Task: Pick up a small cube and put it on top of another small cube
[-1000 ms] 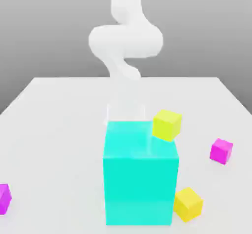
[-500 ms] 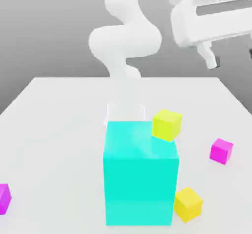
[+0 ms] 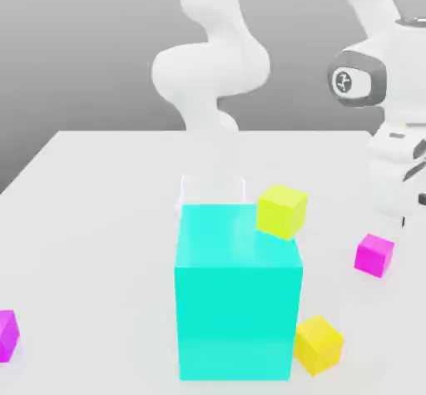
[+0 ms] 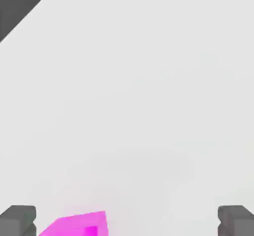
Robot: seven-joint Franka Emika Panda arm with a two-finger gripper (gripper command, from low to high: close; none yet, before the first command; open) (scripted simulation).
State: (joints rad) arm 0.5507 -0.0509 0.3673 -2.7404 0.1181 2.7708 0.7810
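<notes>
Exterior view: the white arm (image 3: 212,69) rises behind a big cyan block (image 3: 238,289) standing on the pale table (image 3: 91,210), then bends across to the exterior view's right, where the hand (image 3: 399,169) hangs low near the table edge. Just beside and below the hand sits one small magenta-pink cube (image 3: 373,254), resting on the table and touching nothing else. The second magenta-pink cube (image 3: 7,335) lies far off at the exterior view's left edge, partly cut by the frame, well apart from the first. One yellow cube (image 3: 282,211) sits tilted against the cyan block's upper corner; another yellow cube (image 3: 317,344) rests on the table beside the block's lower corner on the exterior view's right.

In the hand view the gripper (image 4: 127,222) looks down on bare table, its two dark fingertips (image 4: 19,220) standing wide apart at opposite sides, spread to the full with nothing between them gripped. A magenta-pink cube (image 4: 79,225) shows between the fingertips, nearer one of them and cut off by the frame edge
</notes>
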